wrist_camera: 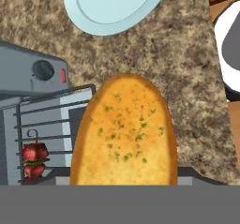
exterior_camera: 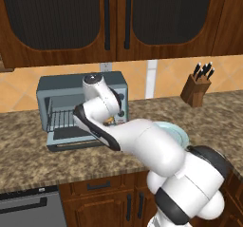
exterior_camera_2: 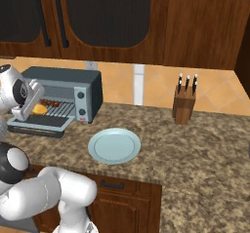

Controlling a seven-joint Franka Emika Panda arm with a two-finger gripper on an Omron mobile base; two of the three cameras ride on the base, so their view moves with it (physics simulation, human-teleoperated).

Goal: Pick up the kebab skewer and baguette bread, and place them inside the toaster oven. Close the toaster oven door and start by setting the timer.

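- The toaster oven (exterior_camera_2: 63,93) stands against the backsplash with the toaster oven door (exterior_camera_2: 36,122) dropped flat onto the granite counter (exterior_camera_2: 195,144), its front edge well short of the counter's lip.
- The gripper (exterior_camera_2: 35,111) hangs over the open door, at the oven's mouth, grasping the baguette bread (wrist_camera: 125,134).
- In the hand view the baguette's long axis runs up the frame, its rounded end pointing at the pale blue plate (wrist_camera: 112,5); its lower end is cut off, hiding the fingertips.
- The kebab skewer (wrist_camera: 33,160) lies on the wire rack (exterior_camera_2: 61,109) inside the oven, partly cut off.
- Open counter separates the oven from the plate; a knife block (exterior_camera_2: 184,103) stands well to its right.
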